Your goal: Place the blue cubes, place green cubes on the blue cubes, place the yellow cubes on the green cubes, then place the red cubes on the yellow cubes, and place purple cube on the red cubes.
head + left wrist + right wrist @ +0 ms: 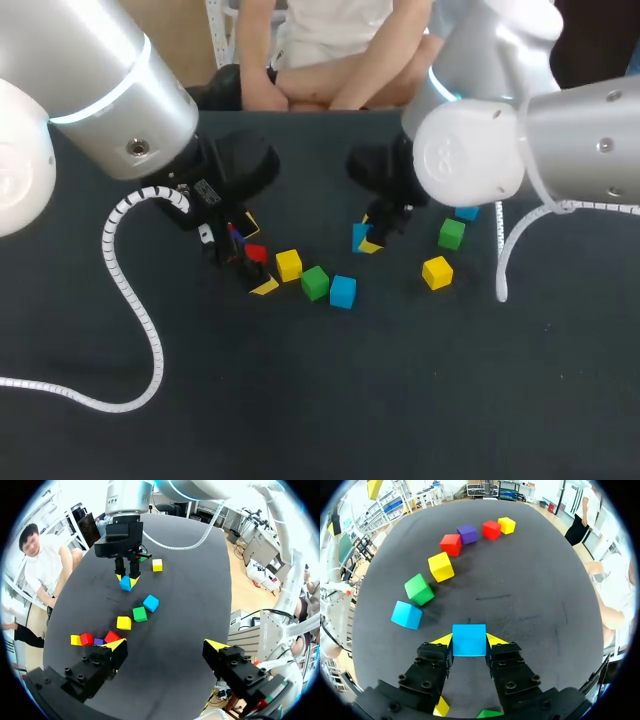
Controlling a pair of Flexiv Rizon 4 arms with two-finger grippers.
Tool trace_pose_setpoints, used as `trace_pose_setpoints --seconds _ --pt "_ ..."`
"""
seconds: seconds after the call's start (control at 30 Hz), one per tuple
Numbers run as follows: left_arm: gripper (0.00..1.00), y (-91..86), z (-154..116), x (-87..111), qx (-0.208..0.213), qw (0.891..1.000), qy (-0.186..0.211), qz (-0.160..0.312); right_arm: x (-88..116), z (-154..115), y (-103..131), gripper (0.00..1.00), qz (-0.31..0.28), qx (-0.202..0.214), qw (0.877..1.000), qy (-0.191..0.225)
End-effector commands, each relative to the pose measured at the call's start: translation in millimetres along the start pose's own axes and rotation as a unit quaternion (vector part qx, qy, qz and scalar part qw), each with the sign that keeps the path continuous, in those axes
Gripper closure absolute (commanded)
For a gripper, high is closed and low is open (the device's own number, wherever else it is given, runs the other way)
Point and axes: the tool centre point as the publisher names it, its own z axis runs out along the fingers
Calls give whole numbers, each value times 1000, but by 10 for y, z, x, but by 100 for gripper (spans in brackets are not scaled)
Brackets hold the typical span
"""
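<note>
**A:** Where do we stand, going from the left?

**B:** Barely begun, we'd say. Our left fingers (166, 645) are spread wide and hold nothing. One tip is just beside a red cube (112, 636). Further left lie the purple cube (98, 641), a second red cube (86, 639) and an end yellow cube (76, 640), close together in a line and each flat on the desk (190, 580).

**A:** And the middle?

**B:** A loose line of a mid yellow cube (123, 623), a mid green cube (139, 614) and a mid blue cube (151, 602), none stacked. Then our right fingers (469, 641) are clamped on the held blue cube (125, 583), one tip at each side. Right of them sit a right green cube (451, 234), a right yellow cube (437, 272) and a right blue cube (467, 212).

**A:** So what is left?

**B:** Nearly everything, we judge. No blue base is set, and no cube sits on another, so every layer above remains to be done.

**A:** What can't we make out?

**B:** From the head view, our left arm (90, 90) covers most of the left cluster, and our right arm (520, 140) hides part of the held blue cube and the right blue cube. We cannot tell whether the held blue cube rests on the desk or hangs just above it.
</note>
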Motion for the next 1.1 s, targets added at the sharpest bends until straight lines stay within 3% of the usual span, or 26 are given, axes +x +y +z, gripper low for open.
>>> trace_pose_setpoints --seconds 0.03,1.1 --pt "0 8 -3 -4 1 1000 1 0 -16 13 -23 100 0 0 1000 -3" --pt "0 8 -3 -4 1 1000 1 0 -20 -12 31 100 3 6 1000 12"
